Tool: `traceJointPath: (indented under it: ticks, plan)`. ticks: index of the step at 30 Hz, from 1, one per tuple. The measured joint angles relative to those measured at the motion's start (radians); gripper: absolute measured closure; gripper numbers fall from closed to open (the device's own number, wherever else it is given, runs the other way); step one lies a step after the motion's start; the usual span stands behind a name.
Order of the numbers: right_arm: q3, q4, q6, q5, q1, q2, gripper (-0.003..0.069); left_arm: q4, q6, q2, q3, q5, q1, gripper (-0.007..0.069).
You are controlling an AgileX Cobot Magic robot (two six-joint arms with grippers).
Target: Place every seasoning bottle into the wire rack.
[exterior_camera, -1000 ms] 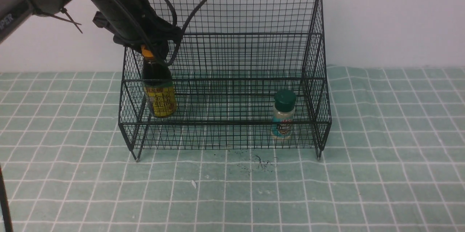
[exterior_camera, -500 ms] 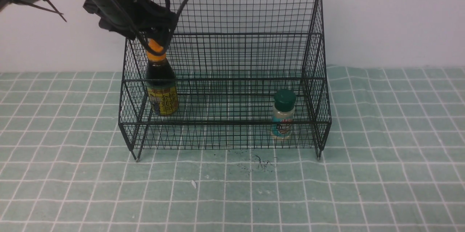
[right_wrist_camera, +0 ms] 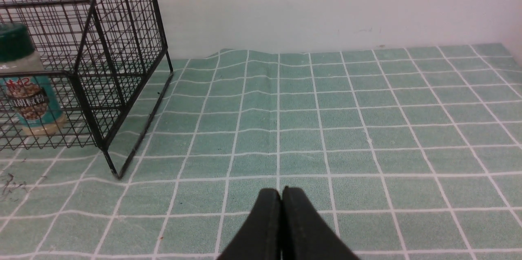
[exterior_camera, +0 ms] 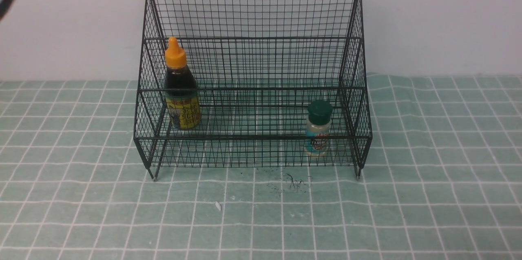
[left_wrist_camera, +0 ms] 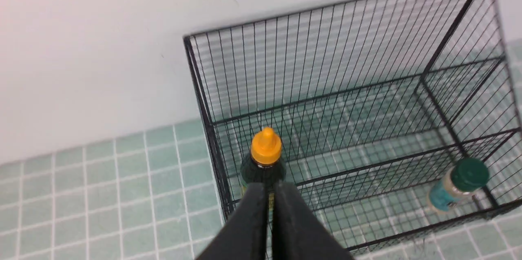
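Observation:
The black wire rack (exterior_camera: 253, 11) stands against the wall on the green checked cloth. Inside it at the left stands the tall dark-sauce bottle (exterior_camera: 181, 89) with an orange pointed cap and yellow label, upright and free. At the right of the lower tier stands the small shaker (exterior_camera: 318, 129) with a dark green cap and teal label. From the front neither gripper shows. In the left wrist view my left gripper (left_wrist_camera: 270, 188) is shut and empty, pulled back above the dark-sauce bottle (left_wrist_camera: 265, 158), with the shaker (left_wrist_camera: 458, 182) to one side. My right gripper (right_wrist_camera: 281, 192) is shut and empty over bare cloth, away from the rack (right_wrist_camera: 122, 48) and the shaker (right_wrist_camera: 26, 84).
A white wall runs right behind the rack. The green checked cloth (exterior_camera: 428, 195) has a ripple to the right of the rack. Dark scribble marks (exterior_camera: 291, 182) and a small white speck (exterior_camera: 217, 206) lie on the cloth in front of the rack.
My left arm let go of the dark-sauce bottle, lifted up and left, and left the front view. Its jaws have shut. The bottle stays upright in the rack.

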Motion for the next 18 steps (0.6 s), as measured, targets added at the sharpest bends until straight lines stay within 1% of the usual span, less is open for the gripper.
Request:
traceJointPath:
  ticks: [1, 2, 4, 5, 6, 10, 11, 13, 15, 18]
  plan:
    - [0.000, 0.000, 0.000, 0.000, 0.000, 0.000, 0.0672, 0.000, 0.000, -0.038, 0.028, -0.020, 0.000, 0.0631]
    - [0.000, 0.000, 0.000, 0.000, 0.000, 0.000, 0.0672, -0.001, 0.000, -0.129, 0.148, -0.102, 0.000, 0.0631]
    - [0.000, 0.000, 0.000, 0.000, 0.000, 0.000, 0.0672, -0.003, 0.000, -0.269, 0.310, -0.216, 0.000, 0.0631]
    - [0.000, 0.000, 0.000, 0.000, 0.000, 0.000, 0.0672, -0.003, 0.000, -0.282, 0.343, -0.240, 0.000, 0.0631]
    - [0.000, 0.000, 0.000, 0.000, 0.000, 0.000, 0.0672, -0.003, 0.000, -0.376, 0.474, -0.332, 0.000, 0.0631]
    - [0.000, 0.000, 0.000, 0.000, 0.000, 0.000, 0.0672, -0.003, 0.000, -0.562, 0.742, -0.533, 0.000, 0.0631]
    - [0.000, 0.000, 0.000, 0.000, 0.000, 0.000, 0.0672, -0.004, -0.005, -0.570, 0.754, -0.540, 0.000, 0.0631]
    - [0.000, 0.000, 0.000, 0.000, 0.000, 0.000, 0.0672, -0.031, -0.013, -0.655, 0.879, -0.604, 0.000, 0.0631]
    - [0.000, 0.000, 0.000, 0.000, 0.000, 0.000, 0.0672, -0.045, -0.015, -0.703, 0.949, -0.615, 0.000, 0.0631]
    - [0.000, 0.000, 0.000, 0.000, 0.000, 0.000, 0.0672, -0.044, -0.010, -0.751, 1.002, -0.616, 0.000, 0.0631]
